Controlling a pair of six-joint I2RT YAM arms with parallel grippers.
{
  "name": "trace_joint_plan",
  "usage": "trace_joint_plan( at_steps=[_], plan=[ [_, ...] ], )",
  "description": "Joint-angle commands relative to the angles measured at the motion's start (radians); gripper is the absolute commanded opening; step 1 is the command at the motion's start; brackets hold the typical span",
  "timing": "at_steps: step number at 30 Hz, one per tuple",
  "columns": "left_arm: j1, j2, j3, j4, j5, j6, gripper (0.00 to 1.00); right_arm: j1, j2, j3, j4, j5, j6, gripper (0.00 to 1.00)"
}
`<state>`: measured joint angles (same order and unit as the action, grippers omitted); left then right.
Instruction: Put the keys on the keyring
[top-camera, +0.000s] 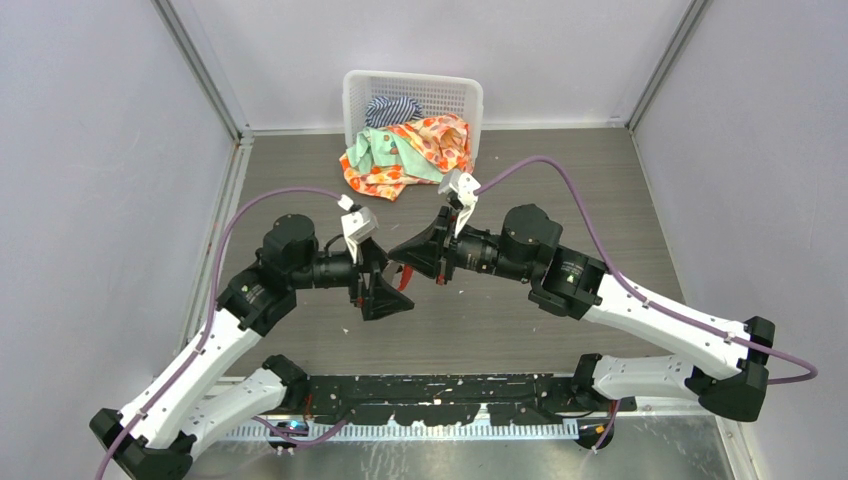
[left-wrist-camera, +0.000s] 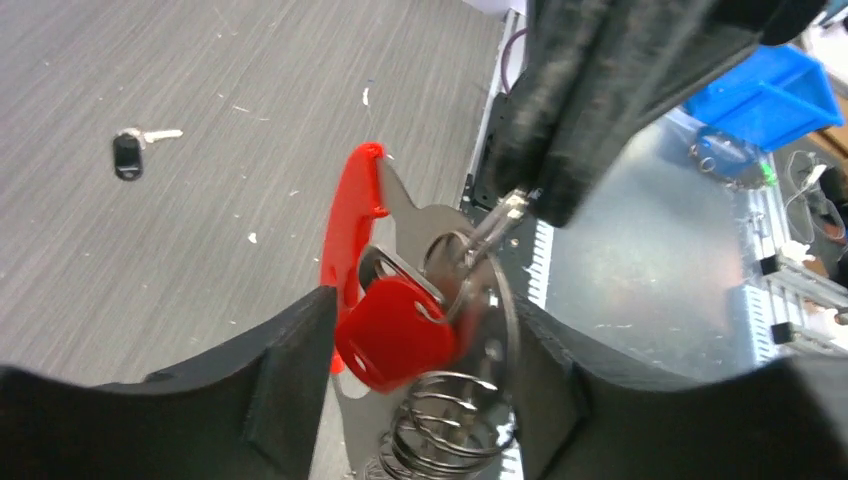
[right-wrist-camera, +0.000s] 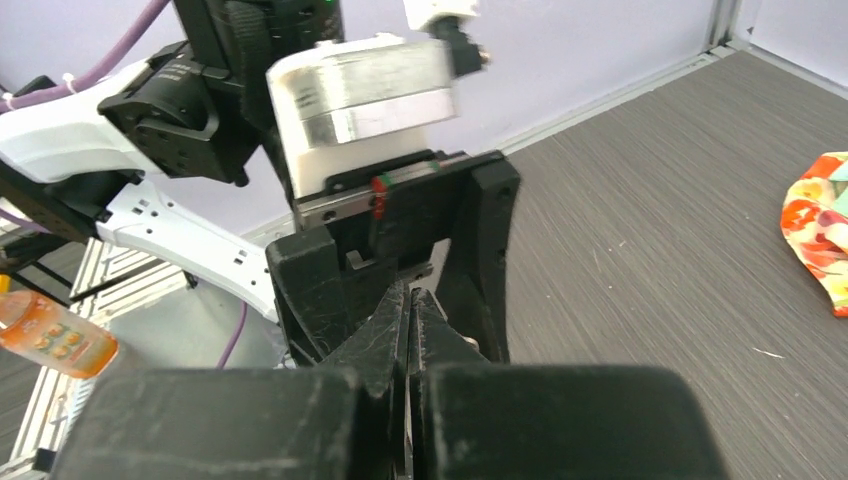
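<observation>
Keyring (left-wrist-camera: 478, 292), red-head key (left-wrist-camera: 395, 335) btwn left fingers (left-wrist-camera: 250, 400); black key (left-wrist-camera: 128, 155) apart.

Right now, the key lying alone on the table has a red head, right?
No, its head is black. The left wrist view shows the black-headed key alone on the table; the red-headed key is up in the left tool with the keyring.

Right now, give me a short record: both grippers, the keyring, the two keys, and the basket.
left gripper: closing on keyring
right gripper: shut, pinching a silvery part of the keyring
red-headed key: against the keyring; whether threaded, unclear
black-headed key: loose on table, apart from both grippers
basket: far edge, clothes spilling out
</observation>
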<state>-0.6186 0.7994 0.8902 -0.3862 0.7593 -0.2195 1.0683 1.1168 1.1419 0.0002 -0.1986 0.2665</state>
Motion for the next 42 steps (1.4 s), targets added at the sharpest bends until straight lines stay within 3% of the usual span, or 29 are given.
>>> trace_joint_plan(
  at_steps=[1, 3, 6, 9, 11, 15, 17, 19, 23, 27, 30, 35, 38, 42],
  plan=[
    [0.004, -0.047, 0.006, 0.019, -0.033, 0.108, 0.43, 0.007, -0.029, 0.042, 0.04, 0.072, -0.021, 0.01],
    [0.005, -0.072, -0.004, -0.013, -0.051, 0.144, 0.28, 0.008, -0.042, 0.037, 0.038, 0.092, -0.021, 0.01],
    [0.004, -0.1, -0.015, -0.042, -0.03, 0.171, 0.23, 0.009, -0.056, 0.033, 0.03, 0.109, -0.017, 0.01],
    [0.004, -0.111, -0.014, -0.04, -0.016, 0.184, 0.02, 0.009, -0.061, 0.033, 0.029, 0.092, -0.003, 0.02],
    [0.004, -0.104, -0.002, -0.046, -0.011, 0.196, 0.01, 0.01, -0.066, 0.03, 0.033, 0.074, 0.013, 0.1],
    [0.005, -0.08, 0.043, -0.095, 0.12, 0.336, 0.0, 0.009, -0.102, 0.037, -0.008, 0.078, 0.036, 0.41],
    [0.004, -0.071, 0.08, -0.174, 0.206, 0.539, 0.0, 0.009, -0.123, 0.06, -0.099, 0.099, 0.038, 0.59],
    [0.002, -0.072, 0.115, -0.279, 0.238, 0.76, 0.0, 0.008, -0.142, 0.094, -0.188, 0.135, 0.05, 0.68],
    [-0.006, -0.096, 0.154, -0.435, 0.245, 1.182, 0.0, 0.002, -0.152, 0.15, -0.351, 0.223, 0.126, 0.74],
    [-0.021, -0.149, 0.112, -0.635, 0.248, 1.879, 0.0, -0.071, -0.101, 0.139, -0.427, 0.224, 0.265, 0.76],
    [-0.022, -0.222, 0.005, -0.605, 0.232, 2.287, 0.0, -0.143, -0.085, 0.034, -0.32, 0.084, 0.397, 0.82],
    [-0.021, -0.302, -0.128, -0.367, 0.336, 2.506, 0.0, -0.198, -0.092, -0.147, -0.021, -0.139, 0.527, 0.84],
    [-0.023, -0.294, -0.13, -0.36, 0.41, 2.639, 0.0, -0.23, -0.036, -0.216, 0.147, -0.298, 0.59, 0.85],
    [-0.022, -0.237, -0.093, -0.408, 0.456, 2.824, 0.0, -0.269, 0.088, -0.319, 0.519, -0.435, 0.862, 0.84]
  ],
)
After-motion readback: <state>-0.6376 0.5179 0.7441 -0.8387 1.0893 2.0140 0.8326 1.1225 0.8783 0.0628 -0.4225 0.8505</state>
